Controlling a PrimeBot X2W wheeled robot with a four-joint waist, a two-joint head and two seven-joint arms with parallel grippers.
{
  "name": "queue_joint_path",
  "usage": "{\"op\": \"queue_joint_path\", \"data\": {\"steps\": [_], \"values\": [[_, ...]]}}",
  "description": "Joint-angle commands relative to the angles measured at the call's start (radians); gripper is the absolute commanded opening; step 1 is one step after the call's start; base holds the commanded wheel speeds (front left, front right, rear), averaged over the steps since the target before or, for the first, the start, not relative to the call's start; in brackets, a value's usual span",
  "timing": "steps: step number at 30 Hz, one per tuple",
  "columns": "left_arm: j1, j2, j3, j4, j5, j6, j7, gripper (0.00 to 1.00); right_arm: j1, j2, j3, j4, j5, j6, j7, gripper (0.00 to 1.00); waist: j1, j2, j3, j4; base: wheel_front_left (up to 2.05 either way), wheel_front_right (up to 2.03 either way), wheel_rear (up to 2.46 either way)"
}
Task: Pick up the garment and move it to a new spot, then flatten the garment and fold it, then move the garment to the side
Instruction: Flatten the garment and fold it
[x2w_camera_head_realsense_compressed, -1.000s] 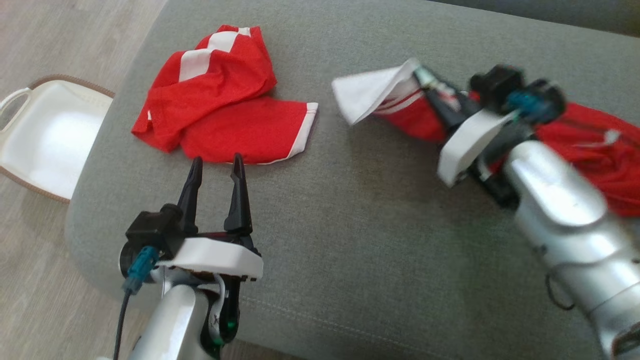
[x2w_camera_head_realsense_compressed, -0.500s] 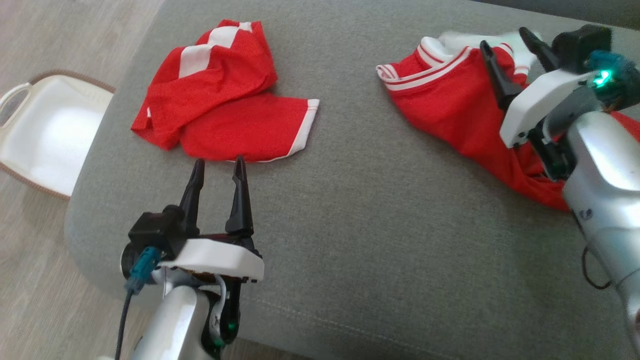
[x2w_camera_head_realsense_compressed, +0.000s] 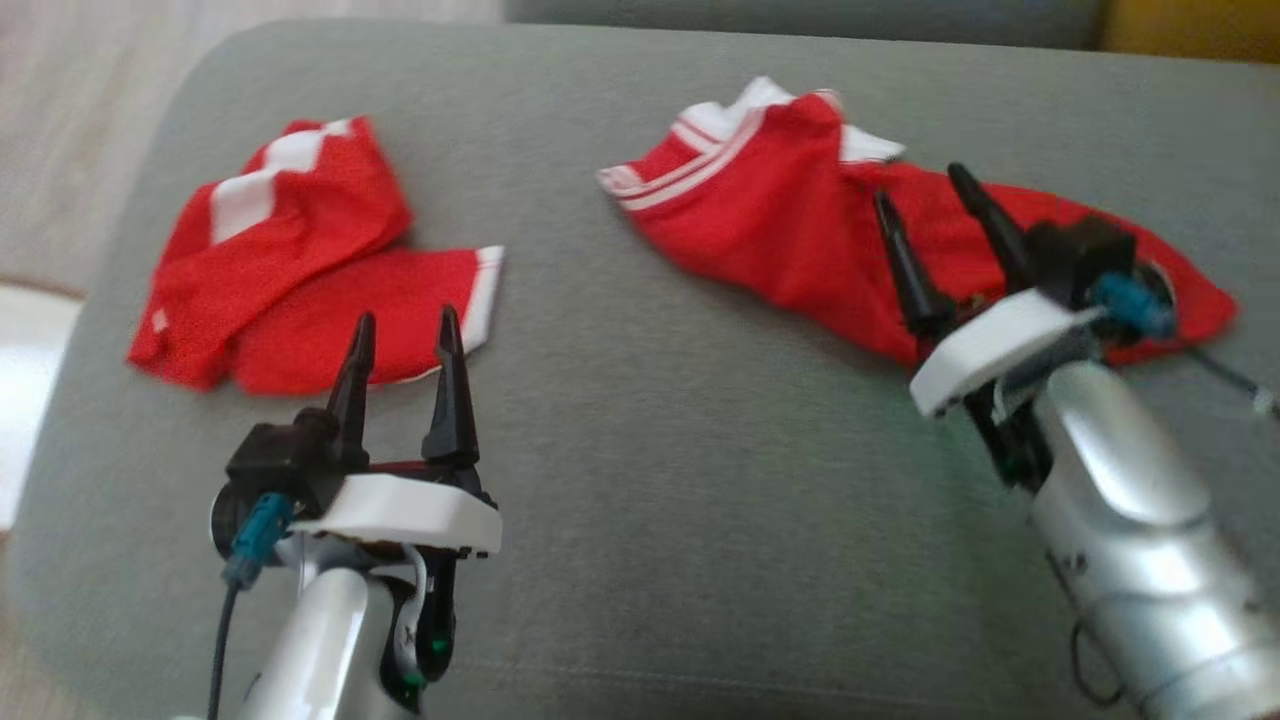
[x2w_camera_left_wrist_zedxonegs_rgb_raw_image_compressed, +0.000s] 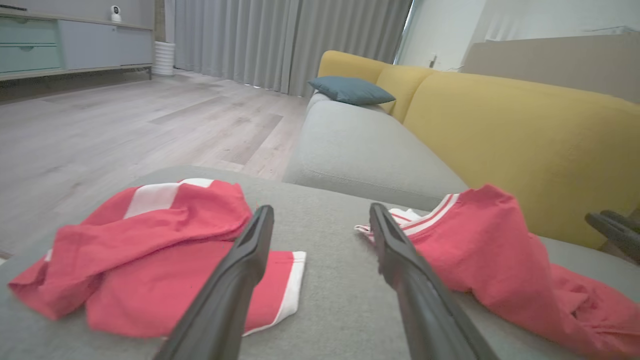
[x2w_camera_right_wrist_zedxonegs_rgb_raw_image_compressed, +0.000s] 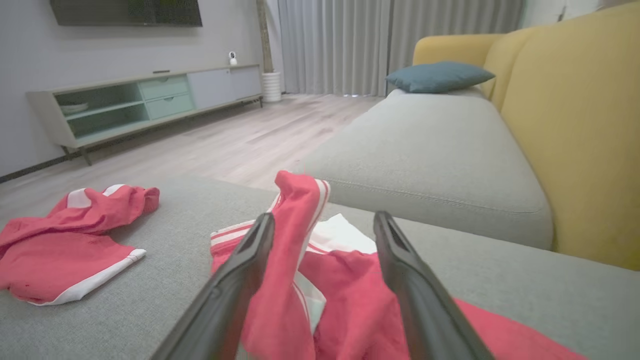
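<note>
Red garment (x2w_camera_head_realsense_compressed: 780, 220) on grey cushion (x2w_camera_head_realsense_compressed: 650, 450), yellow sofa back (x2w_camera_left_wrist_zedxonegs_rgb_raw_image_compressed: 525, 140), wooden floor (x2w_camera_left_wrist_zedxonegs_rgb_raw_image_compressed: 125, 130)

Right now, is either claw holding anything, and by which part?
Nothing is held. The left gripper is open, short of the crumpled red-and-white garment. The right gripper is open over the red shirt with white-striped collar, a loose fold between its fingers.

Item: red fabric garment with white-striped trim (x2w_camera_head_realsense_compressed: 770, 220). Condition: crumpled, not flattened, not folded. It lies on the grey upholstered cushion (x2w_camera_head_realsense_compressed: 650, 450), directly ahead of and beneath the right tool (x2w_camera_head_realsense_compressed: 918, 184), whose fingers stand apart. The striped edge lies to that tool's left. In the right wrist view a raised fold stands between the fingers; contact cannot be determined.
</note>
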Motion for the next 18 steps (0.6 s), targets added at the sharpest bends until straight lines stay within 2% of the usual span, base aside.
{"op": "queue_joint_path", "data": {"steps": [1,7,9,12,18], "values": [[-0.022,0.004,0.044,-0.040,0.011,-0.004,-0.005,1.00,0.053,0.028,-0.048,-0.086,-0.057,0.007,-0.017,1.00,0.0000,0.0000,-0.021,-0.090,0.00,0.00,0.00],[-0.035,0.004,0.055,-0.039,0.016,-0.015,-0.005,1.00,0.314,0.121,-0.274,-0.357,-0.254,0.007,-0.020,1.00,0.0000,0.0000,-0.033,-0.182,0.00,0.00,0.00],[-0.038,0.004,0.056,-0.036,0.017,-0.019,-0.005,1.00,0.403,0.150,-0.331,-0.433,-0.283,0.007,-0.020,1.00,0.0000,0.0000,-0.038,-0.206,0.00,0.00,0.00],[-0.038,0.004,0.055,-0.038,0.016,-0.021,-0.005,1.00,0.510,0.167,-0.374,-0.518,-0.317,0.007,-0.020,1.00,0.0000,0.0000,-0.040,-0.236,0.00,0.00,0.00],[-0.039,0.004,0.059,-0.035,0.014,-0.023,-0.005,1.00,0.595,0.172,-0.380,-0.574,-0.290,0.007,-0.020,1.00,0.0000,0.0000,-0.039,-0.277,0.00,0.00,0.00]]}}
